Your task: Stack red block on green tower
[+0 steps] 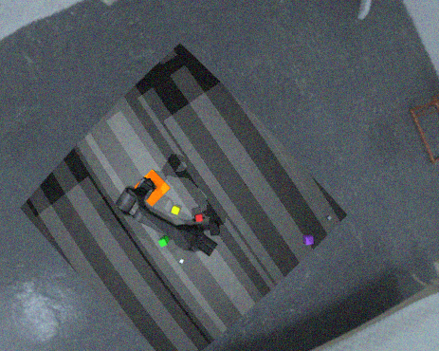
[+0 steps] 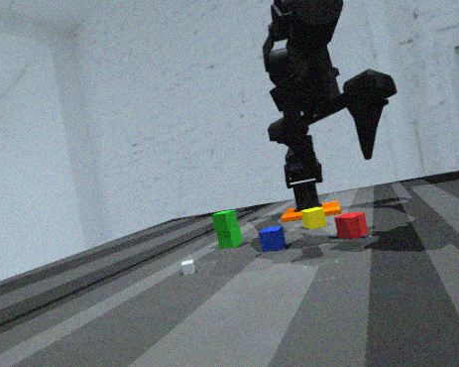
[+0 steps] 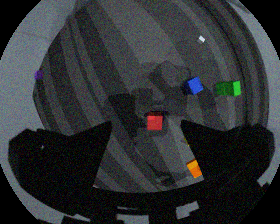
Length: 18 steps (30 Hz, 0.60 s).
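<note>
Nearest in ext. view: small white cube (image 2: 187, 267) alone on striped bench (image 2: 283, 317), well fwd of the rest. Behind it, row of blocks L to R: green tower (image 2: 227, 229), two green cubes stacked, upper one sitting slightly askew on lower; blue block (image 2: 272, 238) just beside; yellow block (image 2: 313, 217) a bit further back; red block (image 2: 351, 224) at R end, flat on bench, apart from tower w/ blue and yellow between. Orange base plate (image 2: 332, 207) behind yellow block, arm column rising from it. Hand (image 2: 367, 130) up high above red block, one dark finger (image 2: 368, 124) pointing down, well clear of block; other finger not made out in this view.

Wrist view: red block (image 3: 155, 121) centred between the two dark fingers, gap wide, nothing gripped. Hand fully spread, empty. Blue block (image 3: 195, 86) and green tower (image 3: 228, 88) off to upper R, side by side.

Top view: arm folded over bench (image 1: 251, 142), red block (image 1: 199, 218) showing beside hand, green tower (image 1: 163, 241) near, purple block (image 1: 308, 240) far off at bench edge. Brown frame (image 1: 431, 125) on floor beyond bench.
</note>
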Motion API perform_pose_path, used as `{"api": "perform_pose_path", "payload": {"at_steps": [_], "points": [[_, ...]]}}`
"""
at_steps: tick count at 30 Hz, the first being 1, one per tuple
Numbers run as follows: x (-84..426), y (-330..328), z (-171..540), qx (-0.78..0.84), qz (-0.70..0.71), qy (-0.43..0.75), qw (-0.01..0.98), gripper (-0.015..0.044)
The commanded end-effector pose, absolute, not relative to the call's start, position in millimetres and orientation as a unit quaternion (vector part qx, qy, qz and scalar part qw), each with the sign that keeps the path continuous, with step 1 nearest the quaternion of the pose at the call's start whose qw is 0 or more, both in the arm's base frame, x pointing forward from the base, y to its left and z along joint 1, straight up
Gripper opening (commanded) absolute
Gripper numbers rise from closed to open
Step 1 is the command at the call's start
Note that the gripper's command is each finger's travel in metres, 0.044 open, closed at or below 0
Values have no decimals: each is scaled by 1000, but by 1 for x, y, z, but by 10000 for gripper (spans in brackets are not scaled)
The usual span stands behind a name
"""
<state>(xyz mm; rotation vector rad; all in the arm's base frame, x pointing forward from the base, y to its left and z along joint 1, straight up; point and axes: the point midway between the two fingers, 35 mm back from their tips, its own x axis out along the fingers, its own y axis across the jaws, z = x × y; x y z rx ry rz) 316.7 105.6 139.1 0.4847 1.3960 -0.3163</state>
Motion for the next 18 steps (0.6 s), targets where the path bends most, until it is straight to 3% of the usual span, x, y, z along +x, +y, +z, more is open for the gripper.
{"api": "perform_pose_path", "payload": {"at_steps": [1,11,18], "points": [[287,109,127,187,-174,673,694,440],[287,109,127,187,-174,673,694,440],[289,109,91,187,-174,673,694,440]]}}
